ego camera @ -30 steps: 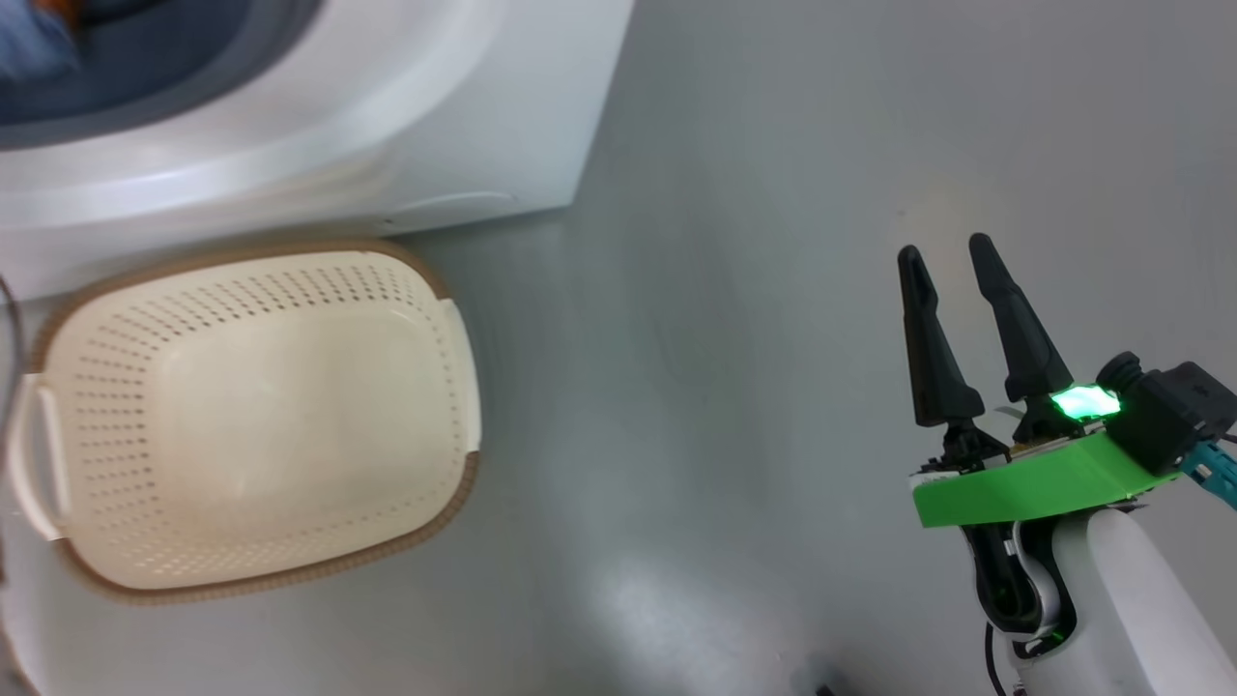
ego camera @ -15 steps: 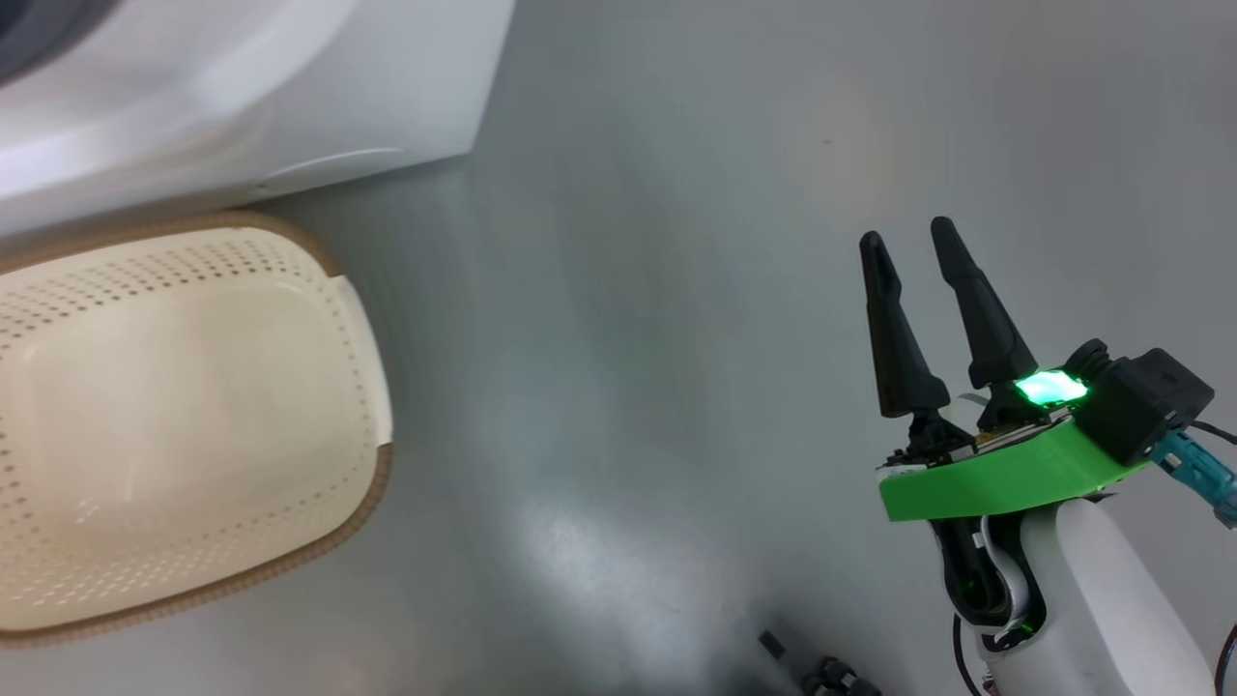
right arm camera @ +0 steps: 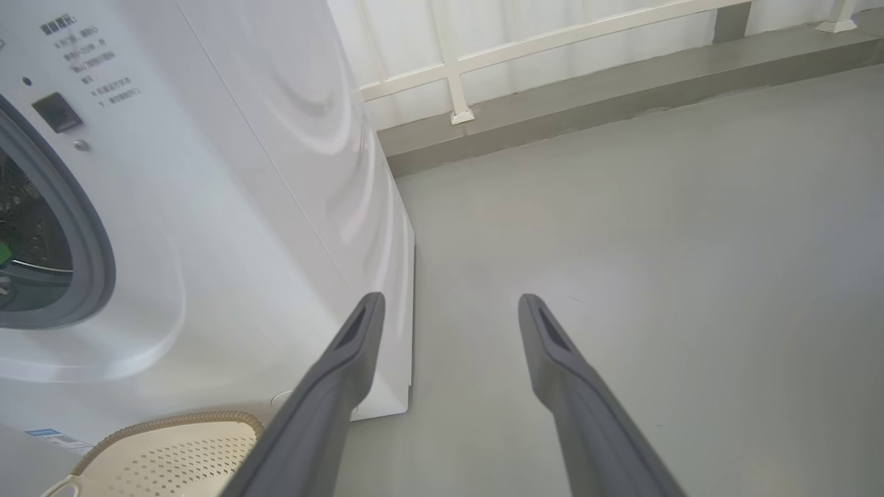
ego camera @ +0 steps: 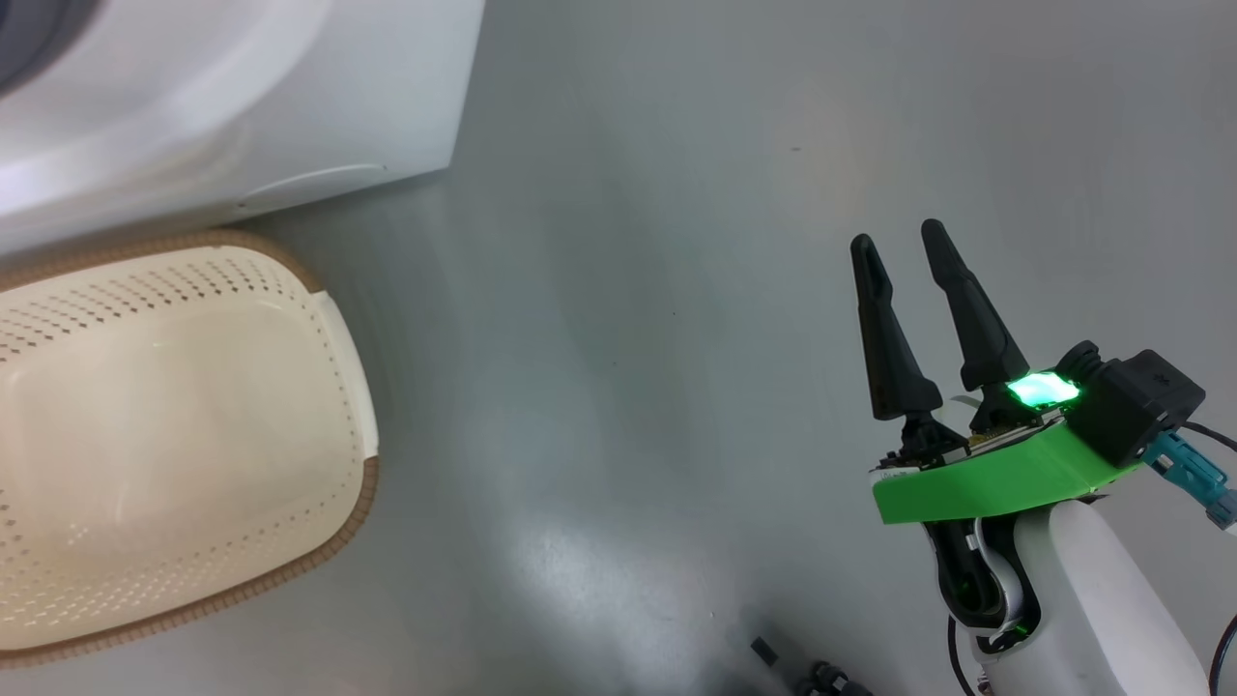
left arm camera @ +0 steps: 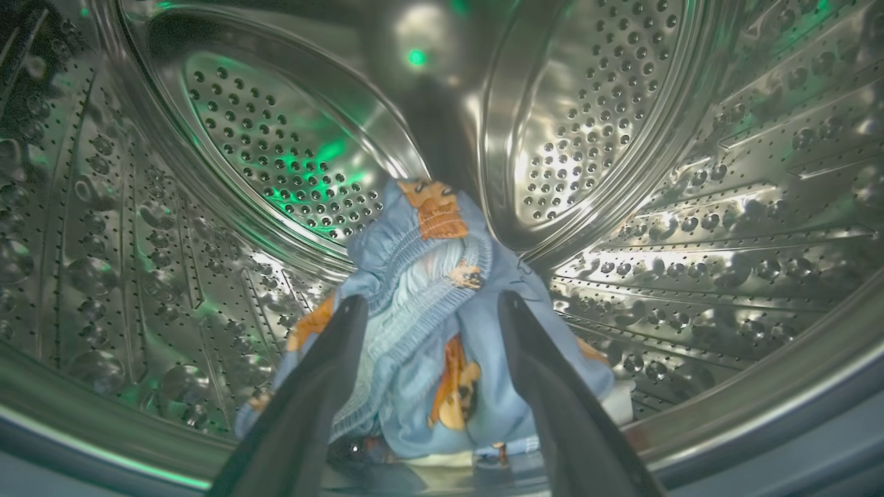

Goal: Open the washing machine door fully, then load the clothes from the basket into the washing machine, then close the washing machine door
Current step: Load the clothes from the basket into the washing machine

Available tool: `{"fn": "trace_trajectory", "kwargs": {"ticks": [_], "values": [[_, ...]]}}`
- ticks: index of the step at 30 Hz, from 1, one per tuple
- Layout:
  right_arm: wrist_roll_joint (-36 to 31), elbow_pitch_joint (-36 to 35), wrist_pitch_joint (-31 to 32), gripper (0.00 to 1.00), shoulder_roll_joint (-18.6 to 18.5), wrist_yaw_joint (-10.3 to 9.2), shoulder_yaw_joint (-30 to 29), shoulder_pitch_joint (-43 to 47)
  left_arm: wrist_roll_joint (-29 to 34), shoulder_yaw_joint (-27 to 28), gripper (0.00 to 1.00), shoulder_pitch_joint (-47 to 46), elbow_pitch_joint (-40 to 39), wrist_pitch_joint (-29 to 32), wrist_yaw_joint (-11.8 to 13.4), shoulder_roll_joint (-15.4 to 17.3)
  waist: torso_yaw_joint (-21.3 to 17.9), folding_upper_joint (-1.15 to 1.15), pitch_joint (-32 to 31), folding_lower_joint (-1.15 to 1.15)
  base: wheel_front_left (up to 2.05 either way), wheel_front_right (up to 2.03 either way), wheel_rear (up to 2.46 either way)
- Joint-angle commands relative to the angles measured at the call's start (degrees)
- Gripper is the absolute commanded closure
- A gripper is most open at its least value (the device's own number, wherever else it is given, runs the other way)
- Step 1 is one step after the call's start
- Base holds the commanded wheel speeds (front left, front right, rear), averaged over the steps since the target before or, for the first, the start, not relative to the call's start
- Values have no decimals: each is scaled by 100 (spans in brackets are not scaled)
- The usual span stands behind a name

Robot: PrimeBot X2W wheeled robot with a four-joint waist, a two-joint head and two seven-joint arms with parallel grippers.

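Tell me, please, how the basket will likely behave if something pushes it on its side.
The basket looks empty and is plastic full of holes, so it is probably light. The floor is smooth and shiny, so the basket would likely slide, not grip. It is wide and low, so tipping seems unlikely.

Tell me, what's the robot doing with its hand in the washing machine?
It's loading laundry. The left gripper reaches inside the washing machine, into its steel drum, with its fingers spread open. The light-blue clothes lie at the drum's bottom right in front of them. The basket beside the machine looks empty where it shows. The right gripper hangs open over the floor, holding nothing.
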Motion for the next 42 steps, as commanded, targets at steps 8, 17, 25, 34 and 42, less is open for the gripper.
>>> {"fn": "trace_trajectory", "kwargs": {"ticks": [8, 17, 25, 34, 42], "values": [[-10, -70, -45, 0, -99, 25, 96, 58, -155, 94, 0, 396, -331, -29, -88, 61, 160, 0, -299, 0, 0, 0, 0], [-29, -43, -45, 0, -272, 25, 6, 83, -349, 389, 0, 1380, -1120, -29, -176, -379, 357, 0, -700, 0, 0, 0, 0], [-39, 18, -45, 0, -390, 25, -46, 171, -286, 521, 0, 2408, -1787, -29, -275, -774, 512, 0, -1112, 0, 0, 0, 0], [-25, 159, -45, 0, -614, 25, -135, 435, -383, 435, 0, 3595, -2368, -29, -426, -1274, 789, 0, -1728, 0, 0, 0, 0], [22, 240, -45, 0, -787, 25, -171, 740, -349, 459, 0, 4560, -2905, -29, -444, -1535, 1000, 0, -2195, 0, 0, 0, 0]]}}
